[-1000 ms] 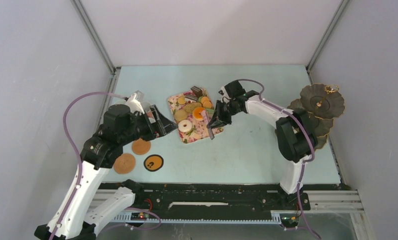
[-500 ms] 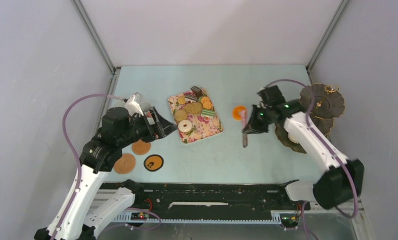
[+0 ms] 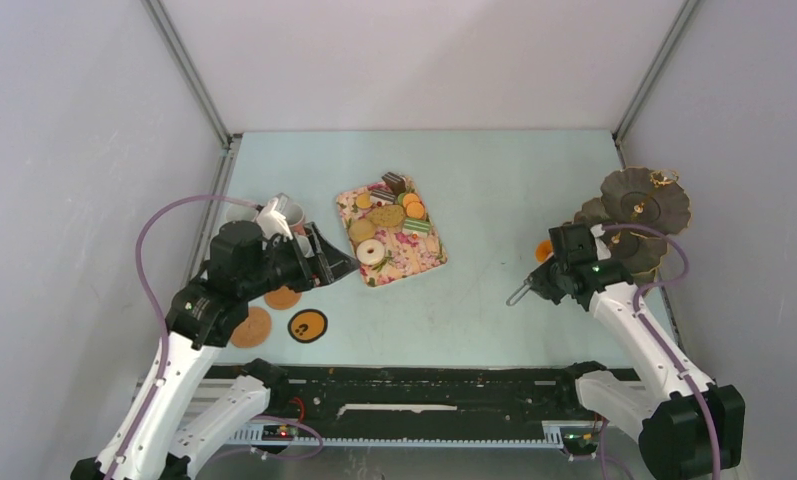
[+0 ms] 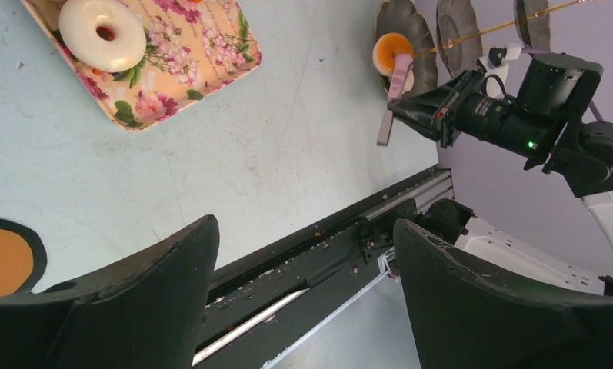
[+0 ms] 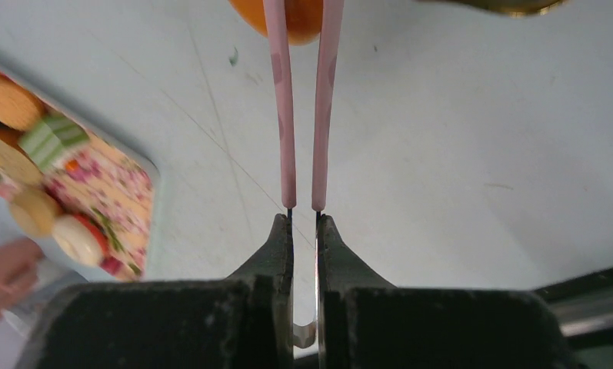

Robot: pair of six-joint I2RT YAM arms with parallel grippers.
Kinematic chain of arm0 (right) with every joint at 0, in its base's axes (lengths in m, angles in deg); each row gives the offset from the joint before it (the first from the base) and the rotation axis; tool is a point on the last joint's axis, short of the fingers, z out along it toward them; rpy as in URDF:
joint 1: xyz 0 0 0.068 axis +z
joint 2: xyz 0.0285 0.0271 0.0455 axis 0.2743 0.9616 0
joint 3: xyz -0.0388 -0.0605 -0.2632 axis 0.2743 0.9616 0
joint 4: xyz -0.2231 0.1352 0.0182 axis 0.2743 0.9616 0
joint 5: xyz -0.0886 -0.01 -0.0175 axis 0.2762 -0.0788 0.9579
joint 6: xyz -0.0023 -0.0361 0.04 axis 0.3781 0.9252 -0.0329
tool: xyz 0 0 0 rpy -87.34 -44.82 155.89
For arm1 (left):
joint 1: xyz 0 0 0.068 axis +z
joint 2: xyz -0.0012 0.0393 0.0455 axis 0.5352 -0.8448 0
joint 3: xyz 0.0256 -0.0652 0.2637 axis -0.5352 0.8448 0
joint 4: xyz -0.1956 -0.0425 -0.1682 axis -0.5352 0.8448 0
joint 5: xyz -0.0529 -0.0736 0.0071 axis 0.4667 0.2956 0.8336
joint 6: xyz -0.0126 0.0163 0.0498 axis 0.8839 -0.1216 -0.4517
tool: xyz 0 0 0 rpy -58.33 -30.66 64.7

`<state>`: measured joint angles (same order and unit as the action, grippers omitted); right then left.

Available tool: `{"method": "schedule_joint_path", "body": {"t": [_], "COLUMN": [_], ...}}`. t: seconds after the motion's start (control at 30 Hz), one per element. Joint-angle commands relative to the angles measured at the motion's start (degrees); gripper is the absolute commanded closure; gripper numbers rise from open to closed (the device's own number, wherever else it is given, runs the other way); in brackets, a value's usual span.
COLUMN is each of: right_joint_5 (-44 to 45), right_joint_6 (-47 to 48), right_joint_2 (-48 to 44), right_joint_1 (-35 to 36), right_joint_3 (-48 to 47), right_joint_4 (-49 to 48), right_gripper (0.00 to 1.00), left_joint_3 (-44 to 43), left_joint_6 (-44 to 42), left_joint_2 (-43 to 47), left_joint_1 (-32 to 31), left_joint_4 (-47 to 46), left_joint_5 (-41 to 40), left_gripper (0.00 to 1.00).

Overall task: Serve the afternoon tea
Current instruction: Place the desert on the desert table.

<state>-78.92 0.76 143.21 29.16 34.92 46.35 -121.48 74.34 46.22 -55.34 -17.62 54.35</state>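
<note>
The right gripper looks clamped on the tongs, though its own body hides the contact. An orange donut sits at the tongs' far tip, just beside the stand to this gripper's right. The left gripper hangs with jaws spread. The tray lies just to its right, a mug is beyond it, and three coasters lie nearer the base.

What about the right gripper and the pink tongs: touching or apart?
Touching. The right wrist view shows the right gripper shut on the pink tongs, its jaws clamping both arms.
</note>
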Motion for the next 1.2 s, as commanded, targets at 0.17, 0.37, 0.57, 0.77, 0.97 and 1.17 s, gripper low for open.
{"method": "schedule_joint_path", "body": {"t": [0.17,0.37,0.57,0.77,0.97,1.17], "right_joint_5": [11.7,13.3,14.9,15.5,15.5,15.3], "right_joint_6": [-9.3,-11.1,-11.8,-11.4,-9.4,-8.4], "right_joint_2": [0.3,1.1,4.2,6.0,7.8,9.1], "right_joint_1": [-2.4,-3.9,-4.0,-3.9,-3.6,-3.2], "right_joint_3": [-0.1,2.6,3.0,3.0,3.0,3.0], "right_joint_4": [-8.9,-13.5,-16.4,-16.7,-18.0,-18.7], "right_gripper": [1.0,1.0,0.98,0.85,0.75,0.72], "left_joint_3": [0.1,0.3,0.7,1.0,1.0,0.9], "left_joint_6": [-0.2,-0.2,-0.3,-0.4,-0.4,-0.4], "left_joint_2": [1.1,1.3,1.7,2.1,2.1,2.1], "left_joint_1": [0.3,0.2,0.3,0.3,0.2,0.2], "left_joint_4": [-2.3,-2.1,-2.0,-1.7,-1.8,-1.8], "left_joint_5": [2.4,2.4,2.1,1.8,1.6,1.5], "left_gripper": [0.11,0.11,0.1,0.11,0.11,0.1]}}
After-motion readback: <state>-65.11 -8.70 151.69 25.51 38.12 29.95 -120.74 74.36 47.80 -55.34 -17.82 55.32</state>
